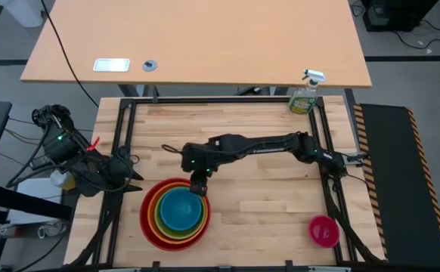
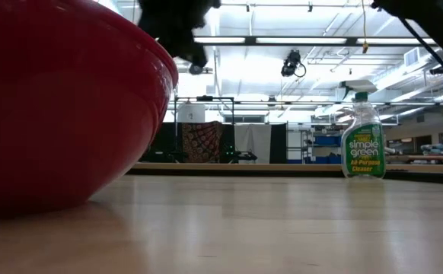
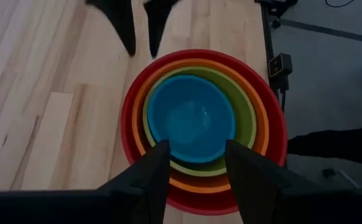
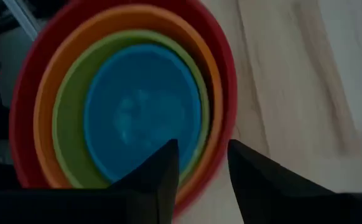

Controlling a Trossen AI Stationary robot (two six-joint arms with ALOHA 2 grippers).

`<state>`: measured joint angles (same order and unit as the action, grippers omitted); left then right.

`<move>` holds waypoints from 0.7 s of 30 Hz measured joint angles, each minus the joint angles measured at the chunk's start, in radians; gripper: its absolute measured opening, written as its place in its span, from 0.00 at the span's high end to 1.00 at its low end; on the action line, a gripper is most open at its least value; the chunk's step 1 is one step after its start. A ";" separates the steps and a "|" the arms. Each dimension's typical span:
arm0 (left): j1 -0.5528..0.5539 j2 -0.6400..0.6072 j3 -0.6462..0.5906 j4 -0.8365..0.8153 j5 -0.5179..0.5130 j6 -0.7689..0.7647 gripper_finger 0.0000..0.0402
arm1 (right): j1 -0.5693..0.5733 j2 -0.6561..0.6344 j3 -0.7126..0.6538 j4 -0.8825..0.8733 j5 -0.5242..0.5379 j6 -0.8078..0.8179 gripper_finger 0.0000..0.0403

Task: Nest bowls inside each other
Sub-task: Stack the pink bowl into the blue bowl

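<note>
Four bowls sit nested at the front of the desk (image 1: 265, 181): red bowl (image 1: 149, 221) outermost, then orange bowl (image 1: 156, 215), green bowl (image 1: 163, 198) and blue bowl (image 1: 182, 209) in the middle. The right tool (image 1: 198, 188) hangs over the far rim of the stack, its two dark fingers (image 4: 162, 171) parted with nothing between them, the blue bowl lying free below. We read this as the moment just after the blue bowl goes in.

The left tool (image 1: 129, 181) waits at the desk's left edge beside the stack, fingers (image 3: 153, 177) spread and empty; its camera looks across the bowls to the right tool's tips.

One bowl is left out: the magenta bowl (image 1: 323, 230), alone near the front right corner, well apart from the stack. A spray bottle (image 1: 305, 97) stands at the far right corner and plays no part.

Next, in our judgement, the right arm must lift clear of the stack, swing to the front right corner, come down with jaws astride the magenta rim, pinch it, carry it back and lower it level into the blue bowl. That rim is thin and glossy, so we expect a square, centred grip matters; a skewed hold may tip the bowl.
</note>
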<state>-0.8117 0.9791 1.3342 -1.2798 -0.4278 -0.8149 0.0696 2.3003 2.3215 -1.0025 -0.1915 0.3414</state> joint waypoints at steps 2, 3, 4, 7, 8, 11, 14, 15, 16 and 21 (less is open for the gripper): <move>0.000 0.000 0.000 0.000 0.000 0.013 0.61 | 0.000 -0.021 0.000 -0.074 0.012 -0.014 0.64; 0.000 0.000 0.000 0.000 0.000 0.019 0.61 | 0.002 -0.030 0.000 -0.111 0.012 -0.031 0.64; 0.000 0.000 0.000 0.000 -0.001 0.024 0.61 | 0.007 -0.038 0.000 -0.147 0.016 -0.050 0.64; 0.000 0.000 0.000 0.000 -0.003 0.049 0.61 | 0.039 -0.056 0.000 -0.238 0.019 -0.107 0.64; 0.000 0.000 0.000 0.000 -0.004 0.057 0.61 | 0.056 -0.060 0.000 -0.268 0.019 -0.119 0.64; 0.000 0.000 0.000 0.001 -0.005 0.070 0.61 | 0.110 -0.062 0.000 -0.386 0.017 -0.162 0.64; 0.000 0.000 0.000 0.001 -0.005 0.071 0.61 | 0.171 -0.062 -0.006 -0.524 0.016 -0.201 0.64; 0.000 0.000 0.000 0.001 -0.005 0.071 0.61 | 0.191 -0.064 -0.017 -0.553 0.015 -0.206 0.64; 0.000 0.000 0.000 0.001 -0.005 0.071 0.61 | 0.211 -0.064 -0.031 -0.569 0.015 -0.206 0.64; 0.000 0.001 0.000 0.001 -0.005 0.077 0.61 | 0.294 -0.120 -0.172 -0.562 -0.051 -0.160 0.64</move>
<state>-0.8117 0.9800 1.3342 -1.2786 -0.4328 -0.7379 0.3636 2.1805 2.1491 -1.5644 -0.2427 0.1811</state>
